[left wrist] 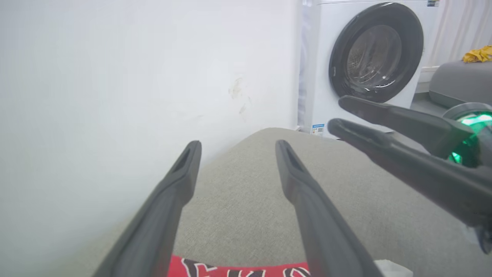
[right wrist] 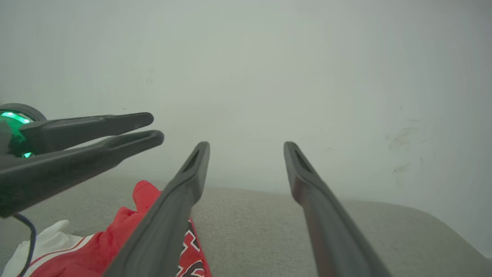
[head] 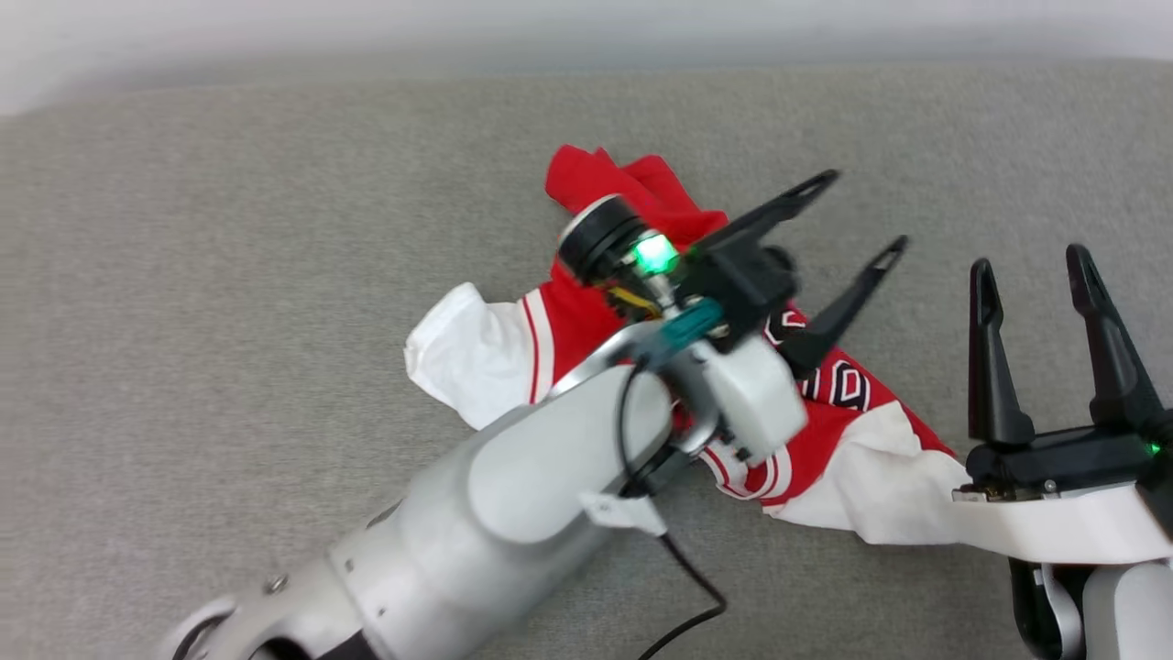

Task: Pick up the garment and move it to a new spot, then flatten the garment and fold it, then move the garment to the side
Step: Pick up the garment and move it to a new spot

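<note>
Garment (head: 573, 316) was noted crumpled on grey cushion (head: 229, 275). Left gripper (head: 866, 209) above it and right gripper (head: 1029, 258) beside it were seen spread, empty. White wall (left wrist: 115, 77) and washing machine (left wrist: 361, 57) were noted beyond.

- The garment (head: 573, 321) lies bunched on the padded surface (head: 229, 275), about midway across it in the head view.
- The left arm (head: 550, 458) reaches in from the near left and crosses over the garment. The left jaws hang spread apart above the garment's right part, pointing away and to the right.
- The right jaws stand spread apart at the near right, just right of the garment's nearest sleeve.
- A wall (left wrist: 115, 77) rises behind the padded surface.
- A washing machine (left wrist: 319, 77) stands beyond the surface's far edge, right of the wall in the left wrist view.
</note>
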`<state>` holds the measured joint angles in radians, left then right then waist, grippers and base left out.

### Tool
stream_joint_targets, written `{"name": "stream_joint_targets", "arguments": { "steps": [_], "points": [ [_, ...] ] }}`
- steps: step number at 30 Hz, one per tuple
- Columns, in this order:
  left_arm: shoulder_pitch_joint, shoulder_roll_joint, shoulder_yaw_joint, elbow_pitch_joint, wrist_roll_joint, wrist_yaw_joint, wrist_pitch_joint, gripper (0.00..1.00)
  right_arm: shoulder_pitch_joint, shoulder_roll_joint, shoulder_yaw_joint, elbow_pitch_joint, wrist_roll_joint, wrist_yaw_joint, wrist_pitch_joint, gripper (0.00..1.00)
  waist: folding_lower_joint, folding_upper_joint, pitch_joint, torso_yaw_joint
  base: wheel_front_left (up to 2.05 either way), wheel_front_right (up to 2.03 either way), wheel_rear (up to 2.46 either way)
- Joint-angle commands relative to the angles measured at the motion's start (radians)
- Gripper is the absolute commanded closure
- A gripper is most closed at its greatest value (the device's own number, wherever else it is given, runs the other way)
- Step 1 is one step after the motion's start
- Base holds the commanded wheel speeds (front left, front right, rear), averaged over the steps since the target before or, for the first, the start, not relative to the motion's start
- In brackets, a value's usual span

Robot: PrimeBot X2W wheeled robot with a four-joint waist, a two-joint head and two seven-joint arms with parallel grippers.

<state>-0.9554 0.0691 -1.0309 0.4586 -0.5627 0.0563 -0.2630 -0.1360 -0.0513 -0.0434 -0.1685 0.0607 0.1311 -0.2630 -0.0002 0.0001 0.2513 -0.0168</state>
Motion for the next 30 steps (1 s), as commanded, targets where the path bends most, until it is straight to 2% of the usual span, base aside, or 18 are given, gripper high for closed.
{"name": "stream_joint_targets", "arguments": {
  "steps": [1, 9, 15, 22, 30],
  "points": [
    [0.031, 0.017, 0.006, 0.001, 0.005, 0.006, -0.002, 0.0, 0.011, 0.002, -0.002, 0.003, -0.004, -0.001, -0.003, 0.0, 0.0002, -0.0001, -0.026, 0.025, 0.0, 0.0, 0.0],
    [0.236, 0.086, 0.246, -0.135, 0.15, 0.09, -0.002, 0.0, 0.06, 0.002, -0.008, 0.048, -0.007, -0.001, -0.003, 0.0, 0.0002, -0.0001, -0.092, 0.079, 0.0, 0.0, 0.0],
    [0.421, 0.145, 0.414, -0.233, 0.242, 0.129, -0.002, 0.0, 0.097, 0.002, 0.003, 0.081, 0.021, -0.001, -0.003, 0.0, 0.0002, -0.0001, -0.14, 0.095, 0.0, 0.0, 0.0],
    [0.631, 0.189, 0.589, -0.313, 0.305, 0.155, -0.003, 0.0, 0.135, 0.001, 0.003, 0.103, 0.06, -0.001, -0.003, 0.0, 0.0002, -0.0001, -0.181, 0.103, 0.0, 0.0, 0.0],
    [0.811, 0.158, 0.736, -0.363, 0.353, 0.139, -0.003, 0.0, 0.18, 0.002, -0.004, 0.142, 0.125, -0.001, -0.003, 0.0, 0.0002, -0.0001, -0.214, 0.108, 0.0, 0.0, 0.0]
  ]
}}
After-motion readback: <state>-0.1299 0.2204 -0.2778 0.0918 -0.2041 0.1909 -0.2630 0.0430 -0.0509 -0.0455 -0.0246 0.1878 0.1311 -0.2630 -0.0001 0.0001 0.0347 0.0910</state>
